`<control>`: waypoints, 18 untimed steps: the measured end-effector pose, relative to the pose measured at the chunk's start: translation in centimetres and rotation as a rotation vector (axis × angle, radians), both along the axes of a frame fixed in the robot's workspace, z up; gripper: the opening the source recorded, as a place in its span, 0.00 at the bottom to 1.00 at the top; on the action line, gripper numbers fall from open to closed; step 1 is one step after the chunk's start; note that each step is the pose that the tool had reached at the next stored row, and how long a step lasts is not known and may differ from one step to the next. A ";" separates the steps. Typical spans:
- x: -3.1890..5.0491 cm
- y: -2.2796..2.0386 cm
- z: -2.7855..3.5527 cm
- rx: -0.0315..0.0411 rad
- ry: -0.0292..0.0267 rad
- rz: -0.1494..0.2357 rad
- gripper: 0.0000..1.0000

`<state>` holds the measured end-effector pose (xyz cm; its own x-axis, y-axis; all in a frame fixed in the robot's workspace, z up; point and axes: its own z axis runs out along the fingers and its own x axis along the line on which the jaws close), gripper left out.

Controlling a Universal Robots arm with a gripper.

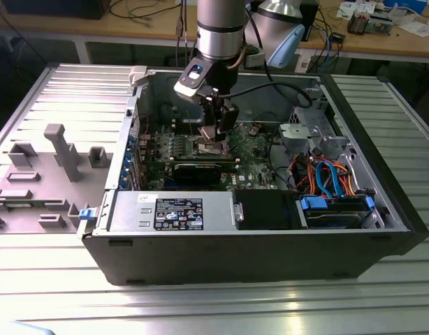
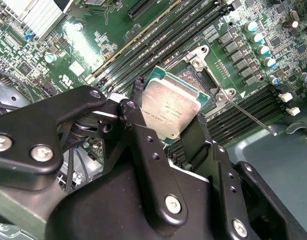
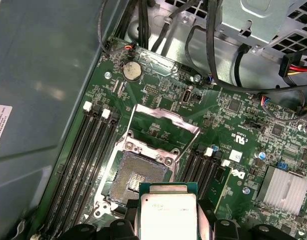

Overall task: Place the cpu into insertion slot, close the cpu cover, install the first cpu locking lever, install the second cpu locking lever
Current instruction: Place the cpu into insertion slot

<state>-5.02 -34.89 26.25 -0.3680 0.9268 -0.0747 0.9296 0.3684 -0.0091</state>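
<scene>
The end effector point(image 2: 169, 111) is clamped on the cpu point(image 3: 167, 217) by two opposite edges, over the bare insertion slot point(image 3: 136, 180); the cpu cover point(image 3: 166, 117) stands raised. The first wrist view cuts off the cpu's near edge; in the exterior view the end effector hides the slot. The open computer case point(image 1: 270, 258) lies on a ribbed metal desk point(image 1: 382, 105), with a cable-strewn wooden desk point(image 1: 131, 28) behind

Insertion slot point(image 3: 136, 175) unblocked w/ cpu cover point(image 3: 168, 119) up at edge.
</scene>
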 end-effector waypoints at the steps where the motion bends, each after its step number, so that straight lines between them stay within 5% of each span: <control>1: 0.00 0.00 0.00 0.0000 0.0000 -0.001 0.55; 18: 0.00 0.00 -0.05 0.0000 0.0000 -0.014 0.55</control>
<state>-5.02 -34.89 26.20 -0.3554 0.9317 -0.0747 0.9345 0.3558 -0.0091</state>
